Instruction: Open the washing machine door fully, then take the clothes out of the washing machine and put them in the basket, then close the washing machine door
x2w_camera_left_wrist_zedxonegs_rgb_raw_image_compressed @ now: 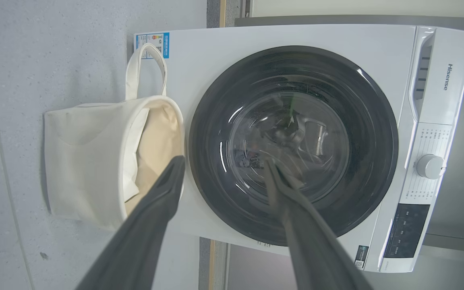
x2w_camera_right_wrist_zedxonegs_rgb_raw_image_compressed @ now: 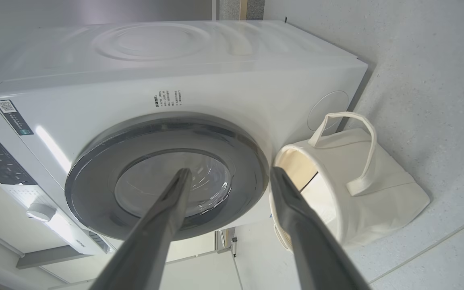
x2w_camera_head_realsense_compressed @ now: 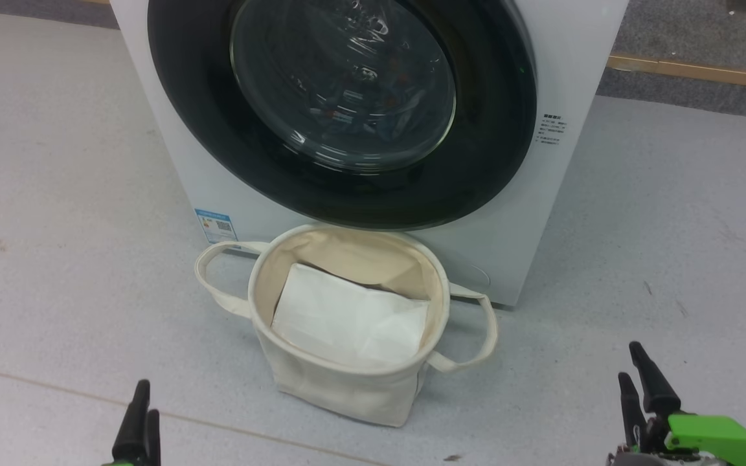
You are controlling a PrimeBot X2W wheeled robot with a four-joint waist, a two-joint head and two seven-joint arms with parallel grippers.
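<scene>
Before one glossy black-ringed door (x2w_camera_head_realsense_compressed: 179, 97), one soft canvas basket (x2w_camera_head_realsense_compressed: 347, 395) (two loop handles (x2w_camera_right_wrist_zedxonegs_rgb_raw_image_compressed: 357, 187)) is seen; left claw (x2w_camera_left_wrist_zedxonegs_rgb_raw_image_compressed: 223, 163) and right claw (x2w_camera_right_wrist_zedxonegs_rgb_raw_image_compressed: 230, 172) are held wide, empty.

washing machine (x2w_camera_head_realsense_compressed: 574, 77): smooth white casing, slight sheen
washing machine door (x2w_camera_head_realsense_compressed: 185, 97): glossy black ring, clear reflective glass bowl
basket (x2w_camera_head_realsense_compressed: 347, 388): matt cream canvas cloth, soft, creased
folded sheet (x2w_camera_head_realsense_compressed: 347, 317): plain white, matt
floor (x2w_camera_head_realsense_compressed: 56, 194): pale grey, speckled, matt
</scene>
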